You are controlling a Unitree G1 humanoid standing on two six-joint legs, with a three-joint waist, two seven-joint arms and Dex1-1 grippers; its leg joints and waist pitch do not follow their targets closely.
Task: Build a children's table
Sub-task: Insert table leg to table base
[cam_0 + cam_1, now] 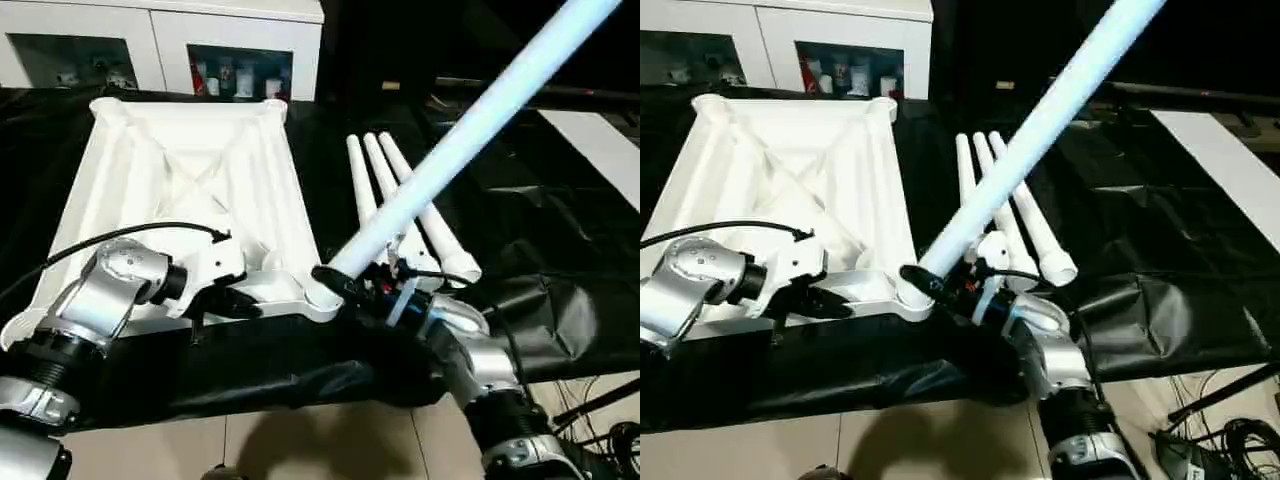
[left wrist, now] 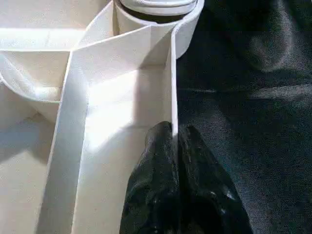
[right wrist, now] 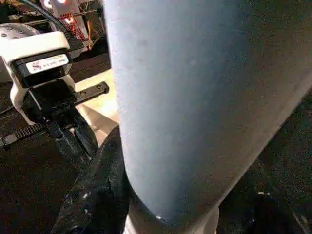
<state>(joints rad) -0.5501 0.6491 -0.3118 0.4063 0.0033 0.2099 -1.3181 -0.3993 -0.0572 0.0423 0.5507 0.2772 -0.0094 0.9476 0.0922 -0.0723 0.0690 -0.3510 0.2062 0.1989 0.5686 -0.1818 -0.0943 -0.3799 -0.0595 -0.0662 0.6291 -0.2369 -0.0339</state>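
Observation:
The children's table top (image 1: 190,170) lies upside down on the black-draped work table, ribbed underside up. My left gripper (image 2: 171,130) is shut on the thin near rim (image 2: 172,73) of the top, a short way from the near right corner socket (image 1: 322,297). My right gripper (image 1: 343,282) is shut on a white leg (image 1: 470,125) close to its lower end. The leg slants up and away to the right, and its lower end meets that corner socket. Three more legs (image 1: 400,190) lie side by side on the drape just right of the top.
A white cabinet (image 1: 160,40) with glass doors stands behind the work table. A white board (image 1: 600,150) lies at the far right. The drape's front edge (image 1: 300,385) hangs over a tiled floor, with cables (image 1: 610,440) at the right.

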